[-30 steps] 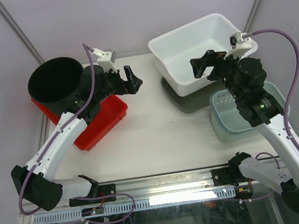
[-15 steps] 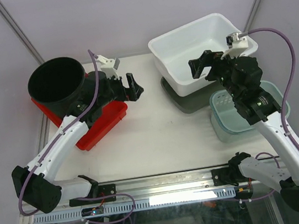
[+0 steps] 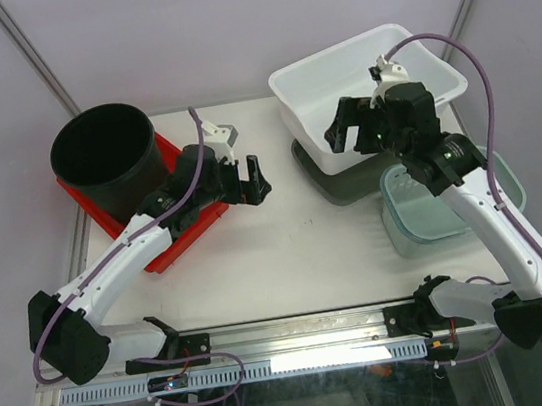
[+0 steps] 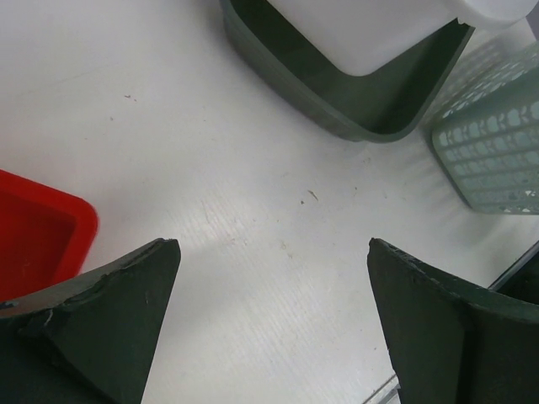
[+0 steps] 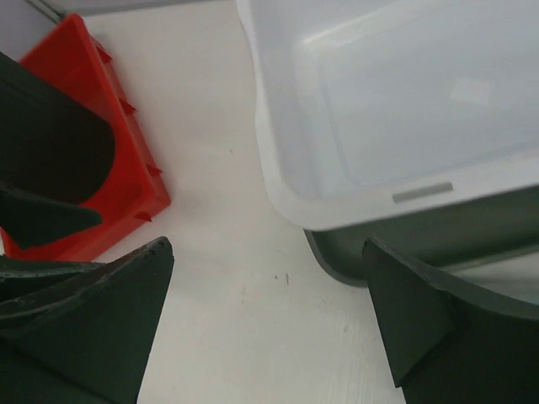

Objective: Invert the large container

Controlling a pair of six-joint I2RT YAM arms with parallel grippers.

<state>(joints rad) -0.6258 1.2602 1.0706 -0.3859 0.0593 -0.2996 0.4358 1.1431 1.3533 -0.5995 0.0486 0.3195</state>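
The large white tub (image 3: pixel 364 74) stands upright at the back right, resting in a dark green tray (image 3: pixel 333 179). It also shows in the right wrist view (image 5: pixel 396 101), and its underside shows in the left wrist view (image 4: pixel 379 34). My right gripper (image 3: pixel 342 132) is open and empty, hovering above the tub's near left corner; in its own view (image 5: pixel 269 324) it is over bare table beside the rim. My left gripper (image 3: pixel 249 178) is open and empty over the table middle (image 4: pixel 274 316), apart from the tub.
A black round bucket (image 3: pixel 103 156) stands on a red tray (image 3: pixel 188 225) at the back left. A pale green perforated basket (image 3: pixel 423 207) sits on the right, partly under my right arm. The red tray also shows in the wrist views (image 4: pixel 34 227) (image 5: pixel 101 168).
My left gripper has moved right and nearer, away from the bucket. My right gripper has moved left to the tub's near left corner. Both stayed open.
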